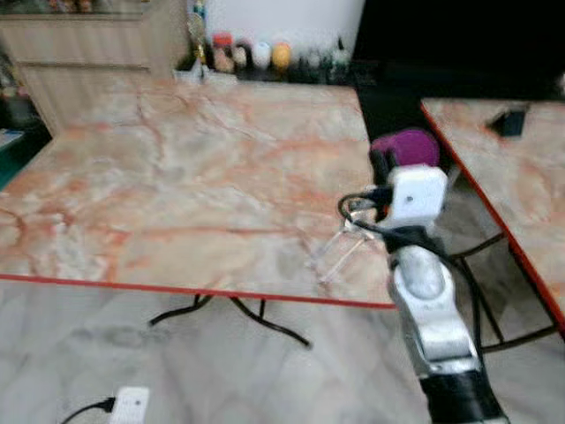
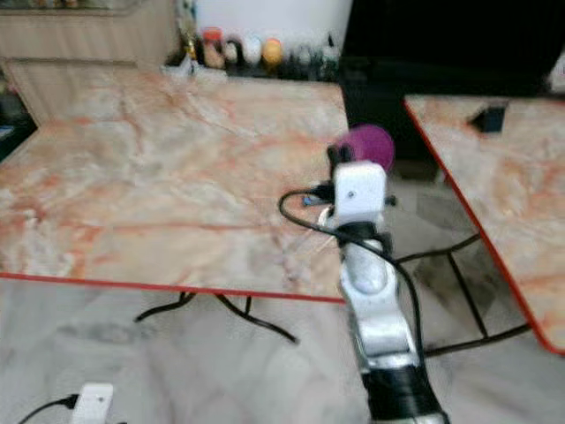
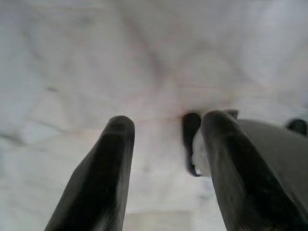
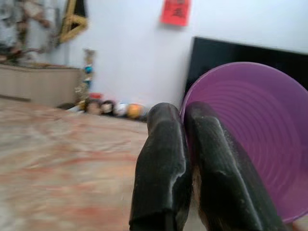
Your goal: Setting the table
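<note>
A purple bowl [image 1: 408,145] hangs over the near right corner of the large marble table [image 1: 177,177]. My right gripper [image 4: 185,113] is shut on the bowl's rim, one finger inside and one outside; the bowl [image 4: 250,139] stands tilted on edge beside the fingers. The silver right arm [image 2: 371,291] reaches up from the lower right to the table's red front edge. Pointing down at the pale floor, my left gripper [image 3: 166,130] is open with nothing between its fingers.
A second marble table [image 1: 503,177] stands to the right with a small black object [image 1: 510,122] on it; a narrow gap separates the two. Jars and bottles [image 1: 252,55] line the far edge. A white camera housing sits on my left wrist.
</note>
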You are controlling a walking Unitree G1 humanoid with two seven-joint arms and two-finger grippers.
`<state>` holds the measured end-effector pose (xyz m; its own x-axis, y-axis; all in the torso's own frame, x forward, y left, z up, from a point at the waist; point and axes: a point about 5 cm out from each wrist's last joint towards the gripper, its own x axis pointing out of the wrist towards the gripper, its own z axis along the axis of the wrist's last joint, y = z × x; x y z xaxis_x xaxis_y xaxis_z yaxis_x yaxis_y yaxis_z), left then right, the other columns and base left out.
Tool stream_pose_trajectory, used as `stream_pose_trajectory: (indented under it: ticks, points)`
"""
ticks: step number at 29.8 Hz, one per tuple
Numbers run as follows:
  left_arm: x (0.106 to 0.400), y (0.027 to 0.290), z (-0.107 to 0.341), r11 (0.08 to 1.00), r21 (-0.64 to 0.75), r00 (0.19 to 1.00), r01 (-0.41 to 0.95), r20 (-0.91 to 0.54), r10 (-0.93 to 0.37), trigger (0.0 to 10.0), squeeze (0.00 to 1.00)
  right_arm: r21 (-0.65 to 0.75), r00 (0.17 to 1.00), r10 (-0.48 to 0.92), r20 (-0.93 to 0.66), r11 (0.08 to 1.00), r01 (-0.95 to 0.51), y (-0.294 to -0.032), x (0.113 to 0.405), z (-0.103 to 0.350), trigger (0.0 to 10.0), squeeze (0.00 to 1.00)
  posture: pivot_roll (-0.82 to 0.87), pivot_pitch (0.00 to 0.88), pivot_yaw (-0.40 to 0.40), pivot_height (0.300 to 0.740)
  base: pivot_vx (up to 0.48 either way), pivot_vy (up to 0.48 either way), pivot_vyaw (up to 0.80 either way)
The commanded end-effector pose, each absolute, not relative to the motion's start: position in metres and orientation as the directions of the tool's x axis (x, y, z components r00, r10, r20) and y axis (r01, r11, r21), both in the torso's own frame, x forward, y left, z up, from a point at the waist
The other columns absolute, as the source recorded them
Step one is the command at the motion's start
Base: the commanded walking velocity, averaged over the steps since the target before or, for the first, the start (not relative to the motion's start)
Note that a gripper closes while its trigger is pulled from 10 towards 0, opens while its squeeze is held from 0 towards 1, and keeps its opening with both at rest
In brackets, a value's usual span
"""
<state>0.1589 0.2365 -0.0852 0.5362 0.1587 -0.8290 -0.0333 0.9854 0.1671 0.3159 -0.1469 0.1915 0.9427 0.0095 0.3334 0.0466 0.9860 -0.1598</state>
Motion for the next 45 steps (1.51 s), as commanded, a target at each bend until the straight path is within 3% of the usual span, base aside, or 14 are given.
stream_pose_trajectory:
  ticks: [1, 45]
  points:
    - [0.155, 0.242, -0.086, 0.983, 0.183, 0.525, -0.03, -0.834, 0.171, 10.0, 0.0, -0.153, 0.934, 0.041, 0.356, 0.988, 0.015, -0.137, 0.316, 0.198, 10.0, 0.0, 0.06, 0.0, -0.035, 0.74, 0.0, -0.42, 0.0]
    - [0.152, 0.236, -0.088, 0.981, 0.193, 0.524, 0.03, -0.838, 0.149, 10.0, 0.0, -0.168, 0.931, 0.019, 0.363, 0.985, 0.046, -0.145, 0.319, 0.202, 10.0, 0.0, 0.05, 0.0, -0.03, 0.74, 0.0, -0.416, 0.0]
